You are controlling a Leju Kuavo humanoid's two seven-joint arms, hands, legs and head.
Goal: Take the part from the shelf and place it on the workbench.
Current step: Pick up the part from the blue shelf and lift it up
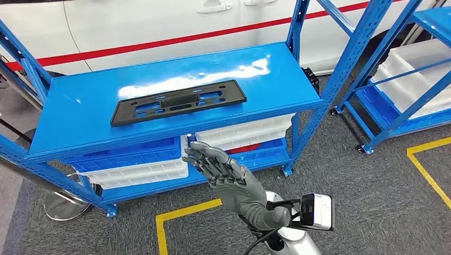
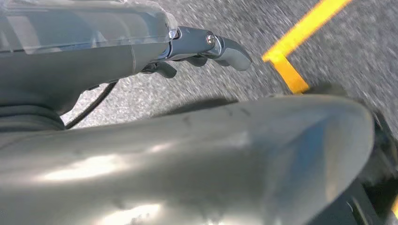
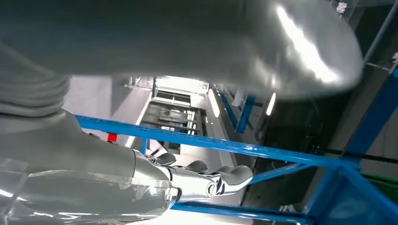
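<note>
Reaching for the plate with nothing yet in hand

Lying flat on the top deck of the blue shelf, the black part, a long perforated plate, sits a little left of centre in the upper half of the head view, its long edge roughly parallel to the shelf's front lip. That flat, open placement leaves its near edge free, which is probably where a grasp would start.

Low in the centre of that frame the right hand is raised with its fingers close together and slightly curled, holding nothing. It sits in front of and below the shelf's front lip, apart from the part, so the pick is not yet begun. In the right wrist view the same hand shows extended fingertips with blue shelf beams beyond them.

The left hand hangs over grey carpet near a yellow floor line; its fingertips look loosely curled, but whether they are apart or closed I cannot tell.

White bins and blue bins fill the lower tier. A white car stands behind the shelf, and a second blue rack occupies the right of the frame. The front lip is, I judge, the main obstacle for the rising hand.
</note>
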